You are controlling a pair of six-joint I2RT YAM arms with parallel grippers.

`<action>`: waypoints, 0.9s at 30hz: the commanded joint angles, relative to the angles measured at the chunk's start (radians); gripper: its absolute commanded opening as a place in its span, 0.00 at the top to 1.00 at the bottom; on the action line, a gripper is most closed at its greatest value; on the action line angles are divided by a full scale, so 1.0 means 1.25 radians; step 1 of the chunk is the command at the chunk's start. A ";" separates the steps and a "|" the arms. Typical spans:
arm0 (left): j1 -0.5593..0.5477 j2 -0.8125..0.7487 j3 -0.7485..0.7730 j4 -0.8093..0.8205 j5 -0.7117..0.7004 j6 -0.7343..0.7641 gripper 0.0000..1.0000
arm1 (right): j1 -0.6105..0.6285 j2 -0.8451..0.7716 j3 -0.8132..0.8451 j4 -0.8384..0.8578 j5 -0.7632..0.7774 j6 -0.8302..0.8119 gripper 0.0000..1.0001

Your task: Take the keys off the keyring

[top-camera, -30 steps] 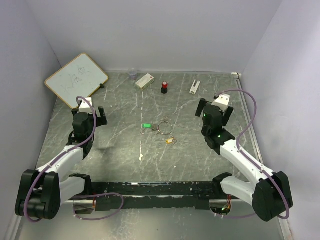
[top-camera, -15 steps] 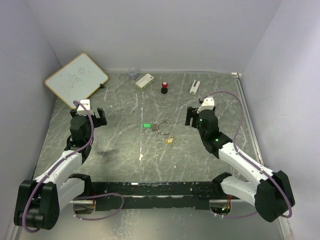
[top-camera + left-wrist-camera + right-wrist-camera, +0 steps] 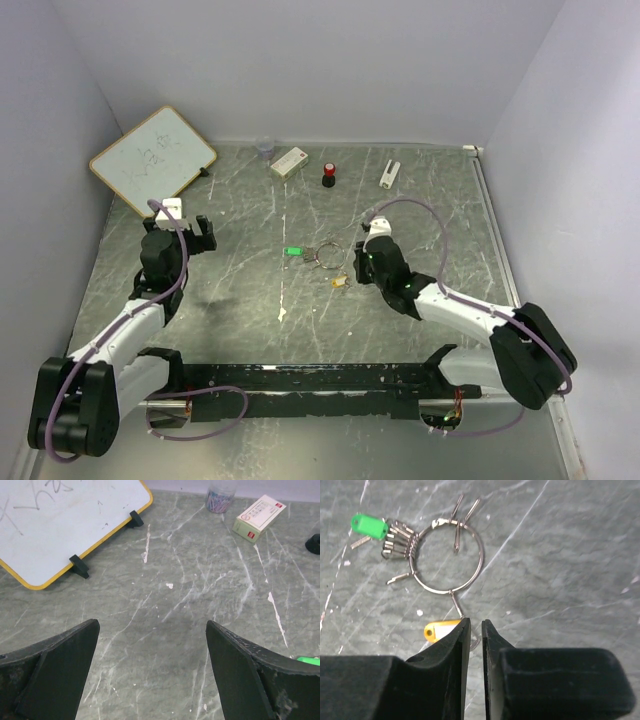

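Observation:
The keyring (image 3: pixel 482 560) lies flat on the grey marble table (image 3: pixel 240 300), mid-table in the top view (image 3: pixel 328 253). A green key (image 3: pixel 369 525) sits at its left among several small metal clips. A yellow key (image 3: pixel 440 630) hangs from a wire link at the ring's near side. My right gripper (image 3: pixel 475 622) hovers just over that link beside the yellow key (image 3: pixel 340 282). Its jaws stand nearly together with a thin slit, where a bit of wire hook shows; whether it is pinched is unclear. My left gripper (image 3: pixel 152 627) is wide open over bare table at the left (image 3: pixel 196 234).
A whiteboard (image 3: pixel 152 158) leans at the back left. Along the back stand a cup of clips (image 3: pixel 265 148), a small box (image 3: pixel 289 162), a red-capped black knob (image 3: pixel 328 175) and a white block (image 3: pixel 389 173). Walls enclose the table.
My right arm has swung left and forward from the right side to the keyring, and its jaws have closed from wide open to a slit. The left arm has barely moved.

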 commanded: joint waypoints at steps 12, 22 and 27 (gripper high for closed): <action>-0.005 0.032 0.020 0.024 0.038 -0.015 0.01 | 0.071 0.100 -0.016 0.058 -0.025 0.060 0.81; -0.005 0.023 0.007 0.039 0.044 -0.009 0.01 | 0.076 0.110 -0.004 0.070 0.032 0.041 0.72; -0.005 0.030 0.010 0.040 0.044 -0.007 0.01 | 0.077 0.104 -0.006 0.069 0.064 0.040 0.69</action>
